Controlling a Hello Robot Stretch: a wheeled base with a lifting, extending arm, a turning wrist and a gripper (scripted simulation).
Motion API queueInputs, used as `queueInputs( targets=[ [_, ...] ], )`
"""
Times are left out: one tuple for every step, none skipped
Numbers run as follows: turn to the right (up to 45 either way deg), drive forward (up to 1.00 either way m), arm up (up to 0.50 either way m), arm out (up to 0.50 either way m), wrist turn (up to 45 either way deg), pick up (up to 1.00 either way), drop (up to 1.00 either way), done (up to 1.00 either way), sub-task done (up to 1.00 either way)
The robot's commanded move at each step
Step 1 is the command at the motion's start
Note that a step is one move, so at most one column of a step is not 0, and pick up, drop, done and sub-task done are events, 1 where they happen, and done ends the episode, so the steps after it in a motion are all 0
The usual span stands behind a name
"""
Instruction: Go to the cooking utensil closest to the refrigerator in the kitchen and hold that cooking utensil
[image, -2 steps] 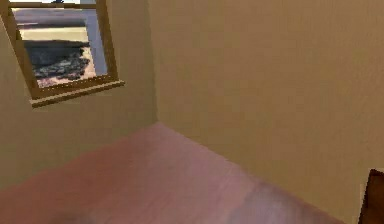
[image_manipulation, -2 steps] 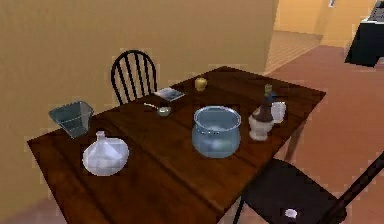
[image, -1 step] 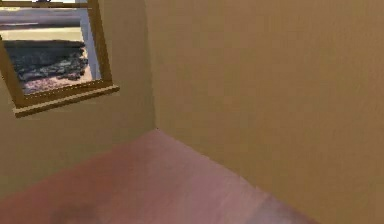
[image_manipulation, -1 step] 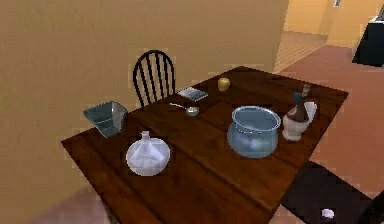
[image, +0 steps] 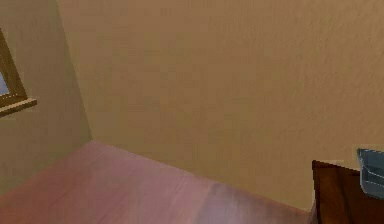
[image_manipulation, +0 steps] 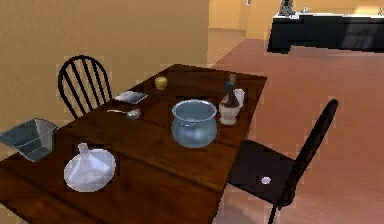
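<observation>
**Beside the dining desk, kitchen's way off**

Dark brown wooden desk (image_manipulation: 150, 165) has a blue-grey round pot (image_manipulation: 194, 122), a white rounded dish (image_manipulation: 89, 168), a grey-blue square tray (image_manipulation: 30, 138) and a small silvery spoon-shaped thing (image_manipulation: 125, 112) near the black spindle-back chair (image_manipulation: 82, 82). The dark kitchen counter (image_manipulation: 320, 32) is well beyond the desk. Claw's state: can't tell. Where the cooking utensil is: can't tell either.

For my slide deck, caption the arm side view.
Dark wooden dining table bearing a blue-grey pot, a black chair beside it, dark counter beyond.
</observation>
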Motion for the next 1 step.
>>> queueInputs(
  targets=[
    [0.0, 0.00, 0.50, 0.00, 0.0, 0.00, 0.00, 0.00, 0.00]
  ],
)
